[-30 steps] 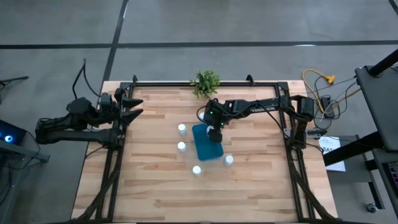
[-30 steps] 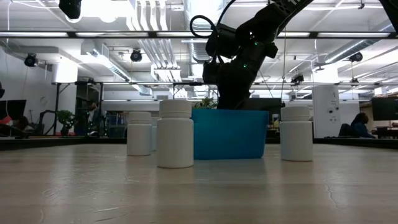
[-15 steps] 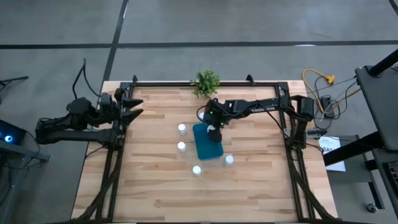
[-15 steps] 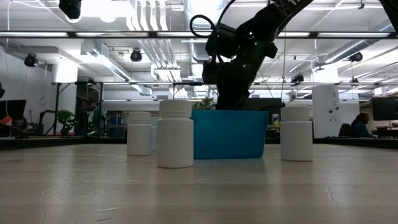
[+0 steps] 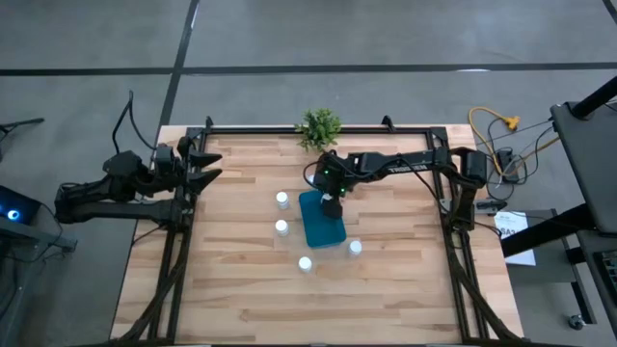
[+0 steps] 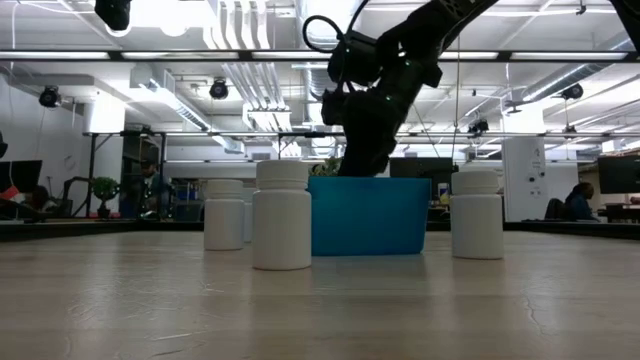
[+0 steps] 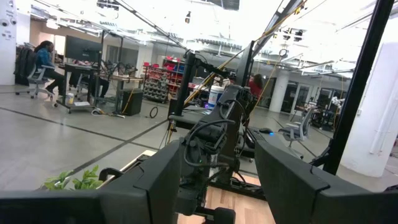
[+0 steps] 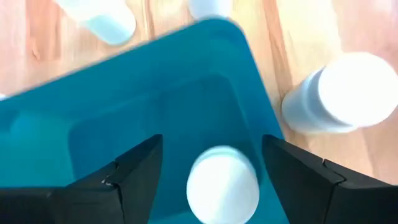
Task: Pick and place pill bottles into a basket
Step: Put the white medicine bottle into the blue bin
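The teal-blue basket (image 5: pixel 324 224) lies mid-table. One white pill bottle (image 8: pixel 222 181) stands inside it near its far end. My right gripper (image 5: pixel 331 201) hangs open just above that bottle. One finger stands on each side of the cap, and neither touches it. Several more pill bottles stand upright on the wood around the basket: two on its left (image 5: pixel 281 200) (image 5: pixel 281 227), one near its front (image 5: pixel 305 262) and one at its right (image 5: pixel 355 248). My left gripper (image 5: pixel 214 165) waits open at the table's left edge, raised.
A small green potted plant (image 5: pixel 319 126) stands at the table's far edge, just behind the basket. Black frame rails (image 5: pixel 183 241) run along the table's left and right sides. Bare wood lies toward the near edge.
My right gripper has risen a little over the basket's far end. The bottles and the basket have stayed where they were.
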Motion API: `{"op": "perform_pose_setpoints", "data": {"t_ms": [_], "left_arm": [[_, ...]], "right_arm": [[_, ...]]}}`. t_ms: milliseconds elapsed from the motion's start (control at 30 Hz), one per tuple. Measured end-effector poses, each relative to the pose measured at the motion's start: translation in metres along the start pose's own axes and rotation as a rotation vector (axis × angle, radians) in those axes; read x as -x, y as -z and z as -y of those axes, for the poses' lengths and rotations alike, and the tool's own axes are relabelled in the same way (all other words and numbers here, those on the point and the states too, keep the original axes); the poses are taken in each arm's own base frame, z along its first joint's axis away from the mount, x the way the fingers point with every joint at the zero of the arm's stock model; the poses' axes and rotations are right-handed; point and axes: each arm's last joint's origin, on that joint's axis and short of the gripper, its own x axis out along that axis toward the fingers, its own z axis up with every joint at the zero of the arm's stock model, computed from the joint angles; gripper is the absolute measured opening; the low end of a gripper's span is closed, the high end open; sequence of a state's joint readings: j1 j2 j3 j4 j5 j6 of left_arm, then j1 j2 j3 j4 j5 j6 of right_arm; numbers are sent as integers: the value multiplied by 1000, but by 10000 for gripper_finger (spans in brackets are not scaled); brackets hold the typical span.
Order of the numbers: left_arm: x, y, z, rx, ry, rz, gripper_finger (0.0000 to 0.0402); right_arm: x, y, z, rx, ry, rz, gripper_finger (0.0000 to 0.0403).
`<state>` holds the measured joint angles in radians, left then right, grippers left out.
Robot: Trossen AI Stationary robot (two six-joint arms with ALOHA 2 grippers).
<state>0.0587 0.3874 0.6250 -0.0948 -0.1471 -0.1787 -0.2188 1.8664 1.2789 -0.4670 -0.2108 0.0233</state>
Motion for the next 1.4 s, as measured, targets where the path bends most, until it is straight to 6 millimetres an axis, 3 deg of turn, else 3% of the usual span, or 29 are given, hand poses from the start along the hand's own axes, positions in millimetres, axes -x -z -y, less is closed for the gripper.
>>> {"op": "perform_pose_setpoints", "data": {"t_ms": [333, 633, 767, 1233, 1400], "left_arm": [[0, 0, 0, 0, 0, -2, 187], [0, 2, 0, -2, -4, -21, 187], [1, 2, 0, -1, -3, -17, 187], [10, -3, -1, 31, 14, 20, 187], [9, -2, -1, 54, 15, 16, 187]], "right_arm": [[17, -16, -4, -2, 0, -26, 266], [50, -20, -14, 44, -5, -153, 253], [69, -27, -21, 41, -8, -104, 249], [137, -15, -86, 42, -74, 24, 238], [141, 2, -110, 46, -41, 5, 232]]}}
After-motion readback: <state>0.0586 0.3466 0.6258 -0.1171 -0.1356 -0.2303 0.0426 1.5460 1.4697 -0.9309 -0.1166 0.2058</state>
